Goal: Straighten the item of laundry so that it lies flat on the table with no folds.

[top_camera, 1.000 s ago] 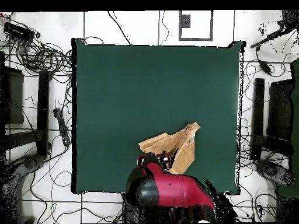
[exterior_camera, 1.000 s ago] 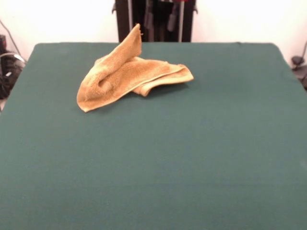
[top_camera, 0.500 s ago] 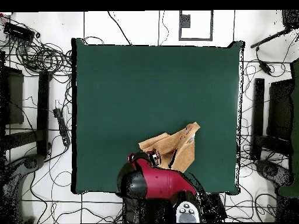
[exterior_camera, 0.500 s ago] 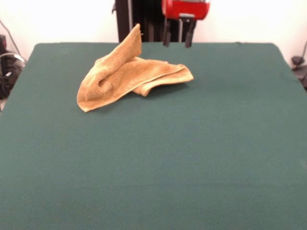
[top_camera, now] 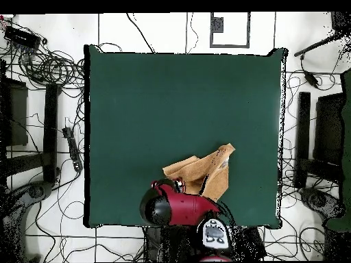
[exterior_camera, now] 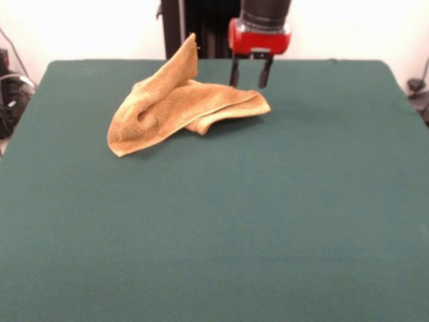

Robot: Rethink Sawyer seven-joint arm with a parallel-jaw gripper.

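Your table [exterior_camera: 221,228] is bare across the lower frame. Further back, upper left of centre, the towel [exterior_camera: 177,107] sits crumpled as before, one corner peaked upright. Beyond it, your gripper [exterior_camera: 248,84] has dropped from the top edge to the towel's right end, fingers parted and empty. A grasp there looks imminent.

I see a plain white wall [exterior_camera: 348,27] behind the work area, evenly lit. From above, the floor [top_camera: 158,27] is white with dark seam lines. Black cables [top_camera: 51,65] lie coiled and tangled on it at the left, and more trail down the right. Dark stands [top_camera: 49,130] flank both sides, and a grey-framed square panel [top_camera: 230,29] sits on the far floor.
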